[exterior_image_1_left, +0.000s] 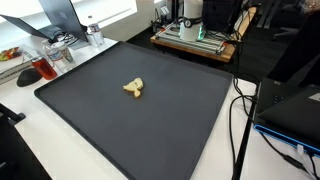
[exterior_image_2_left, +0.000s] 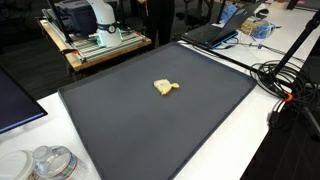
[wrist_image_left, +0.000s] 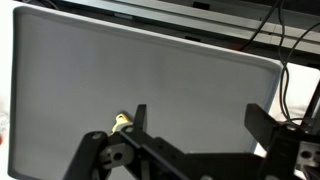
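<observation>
A small yellow-tan object (exterior_image_1_left: 133, 88) (exterior_image_2_left: 166, 87) lies near the middle of a large dark grey mat (exterior_image_1_left: 170, 130) (exterior_image_2_left: 130, 120) in both exterior views. A white robot arm appears at the back in both of those views. In the wrist view my gripper (wrist_image_left: 199, 115) hangs high above the mat and is open, with its two black fingers wide apart and nothing between them. The yellow object (wrist_image_left: 121, 122) peeks out just left of the left finger (wrist_image_left: 140, 115), outside the jaws and partly hidden by the gripper body.
Glassware (exterior_image_1_left: 45, 68) and a bottle (exterior_image_1_left: 93, 35) stand past one corner of the mat. A wooden cart with equipment (exterior_image_1_left: 195, 35) (exterior_image_2_left: 95, 35) is at the back. A laptop (exterior_image_2_left: 215, 35), cables (exterior_image_2_left: 285, 80) and plastic containers (exterior_image_2_left: 50, 162) border the mat.
</observation>
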